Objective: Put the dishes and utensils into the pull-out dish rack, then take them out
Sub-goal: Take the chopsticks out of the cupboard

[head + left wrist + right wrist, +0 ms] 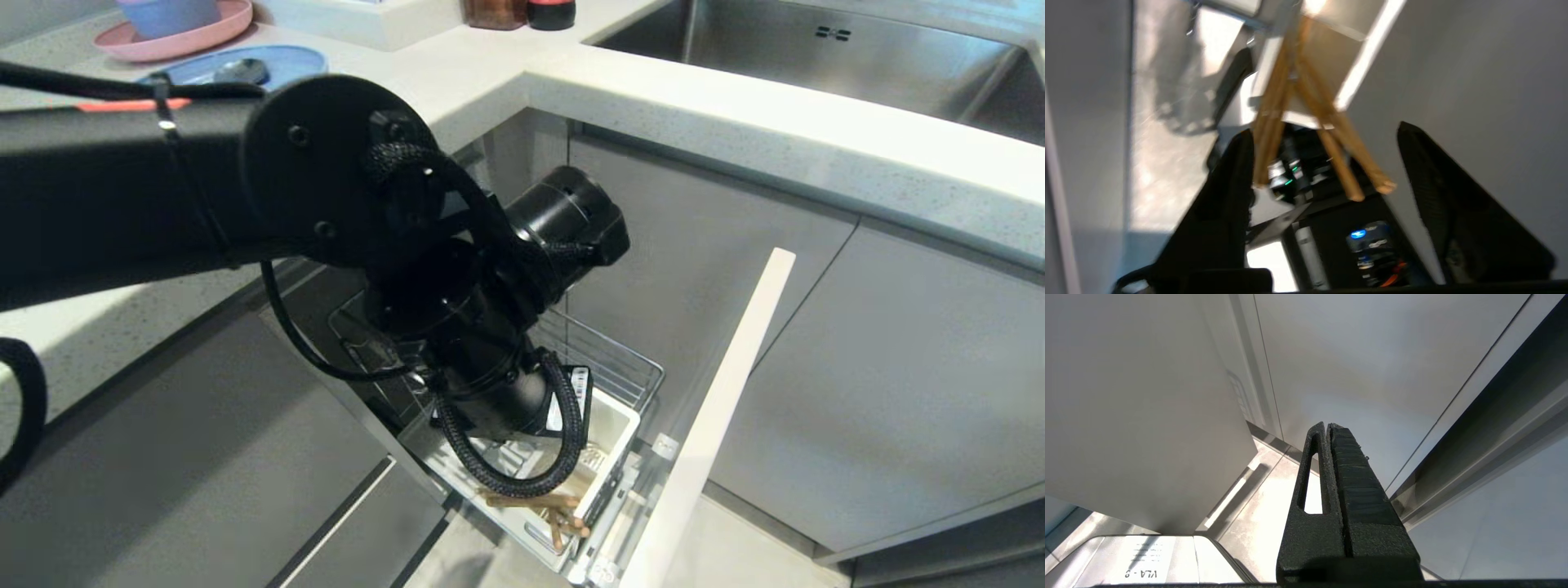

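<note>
Left arm over the pulled-out rack; chopsticks in the front cup.

Nearest the head camera, the black left arm filled the view and hid most of the pull-out dish rack; only chrome wire, a white square cup and the pale front panel showed round it. The left gripper hung over that cup with its dark fingers spread wide and nothing between them (wrist view blurred). The light-wood chopsticks leaned crossed inside the cup, their ends poking past its rim; one bundle lay close against a finger, contact unclear. Grey matt cabinet fronts surrounded the rack. Farther back, the speckled pale counter carried the light-blue plate, half hidden, beside a pink plate; the steel sink lay beyond. The right gripper was closed, empty, near cabinet doors.
</note>
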Controlling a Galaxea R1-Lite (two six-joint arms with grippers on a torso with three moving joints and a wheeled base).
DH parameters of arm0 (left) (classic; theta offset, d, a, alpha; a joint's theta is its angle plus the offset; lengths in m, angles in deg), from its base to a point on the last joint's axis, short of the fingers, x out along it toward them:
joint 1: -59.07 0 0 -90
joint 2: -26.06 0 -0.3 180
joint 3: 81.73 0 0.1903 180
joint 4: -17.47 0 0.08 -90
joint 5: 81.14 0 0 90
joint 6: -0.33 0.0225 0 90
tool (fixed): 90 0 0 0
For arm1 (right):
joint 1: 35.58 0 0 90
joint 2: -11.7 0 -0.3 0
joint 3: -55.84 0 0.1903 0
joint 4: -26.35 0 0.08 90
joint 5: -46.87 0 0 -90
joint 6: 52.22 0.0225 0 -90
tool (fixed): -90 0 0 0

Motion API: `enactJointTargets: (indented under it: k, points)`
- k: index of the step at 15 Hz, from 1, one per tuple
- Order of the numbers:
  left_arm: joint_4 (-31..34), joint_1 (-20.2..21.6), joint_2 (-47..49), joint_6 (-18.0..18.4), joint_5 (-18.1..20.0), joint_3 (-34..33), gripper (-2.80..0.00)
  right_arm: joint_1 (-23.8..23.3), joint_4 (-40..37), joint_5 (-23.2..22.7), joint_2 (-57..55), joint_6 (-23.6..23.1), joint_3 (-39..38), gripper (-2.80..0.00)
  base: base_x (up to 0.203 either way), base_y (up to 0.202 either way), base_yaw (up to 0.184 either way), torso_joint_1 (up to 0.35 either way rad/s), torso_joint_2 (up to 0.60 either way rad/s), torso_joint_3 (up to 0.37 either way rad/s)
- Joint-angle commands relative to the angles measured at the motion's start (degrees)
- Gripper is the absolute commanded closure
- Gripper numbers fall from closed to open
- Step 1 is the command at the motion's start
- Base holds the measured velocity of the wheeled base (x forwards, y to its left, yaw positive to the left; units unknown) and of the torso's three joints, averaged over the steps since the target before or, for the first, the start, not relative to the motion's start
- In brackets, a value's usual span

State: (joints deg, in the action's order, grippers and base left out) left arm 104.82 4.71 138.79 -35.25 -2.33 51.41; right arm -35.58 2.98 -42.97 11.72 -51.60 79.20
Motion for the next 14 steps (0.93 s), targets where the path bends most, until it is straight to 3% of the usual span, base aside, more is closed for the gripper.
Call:
enactJointTargets:
  k: [1, 5, 10, 14]
  points:
    - [1.9, 1.0, 3.6, 0.6, -0.6, 0.0, -2.8, 0.0, 0.0, 0.0, 0.0, 0.0, -0.1, 0.0, 0.0, 0.0, 0.0, 0.0, 0.0, 0.0]
    - [5.8, 2.9, 6.9, 2.0, -0.4, -0.3, -2.8, 0.0, 0.0, -0.1, 0.0, 0.0, -0.1, 0.0, 0.0, 0.0, 0.0, 0.0, 0.0, 0.0]
    - [10.6, 6.1, 10.0, 8.7, 0.5, -0.1, -2.8, 0.0, 0.0, 0.0, 0.0, 0.0, -0.1, 0.0, 0.0, 0.0, 0.0, 0.0, 0.0, 0.0]
    - [12.9, 7.2, 10.8, 12.4, 3.4, 0.1, -2.8, 0.0, 0.0, 0.0, 0.0, 0.0, -0.1, 0.0, 0.0, 0.0, 0.0, 0.0, 0.0, 0.0]
